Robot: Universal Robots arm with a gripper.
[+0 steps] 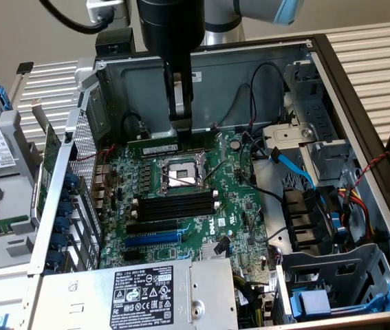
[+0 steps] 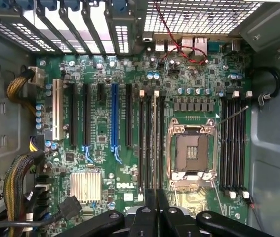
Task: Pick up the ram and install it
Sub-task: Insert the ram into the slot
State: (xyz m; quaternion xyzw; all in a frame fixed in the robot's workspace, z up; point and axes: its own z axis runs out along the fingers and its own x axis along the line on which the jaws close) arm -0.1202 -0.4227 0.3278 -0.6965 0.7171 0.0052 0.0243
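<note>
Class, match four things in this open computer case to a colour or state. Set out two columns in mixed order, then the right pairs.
Things:
1. claw
2. ram
3. heatsink
4. flat cable

Colour or state:
A. silver, finned
B. light blue
C. shut
D. dark green with a white label

Pairs: 1-C, 2-D, 3-A, 4-B

Ram (image 1: 157,147) clear above motherboard (image 1: 239,206); case walls (image 1: 236,69), power supply (image 1: 146,295), cables (image 1: 292,167) crowd edges.

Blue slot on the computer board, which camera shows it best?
The wrist view: it looks straight down on the blue slot, end to end. The exterior view has the same slot at a slant, foreshortened.
</note>
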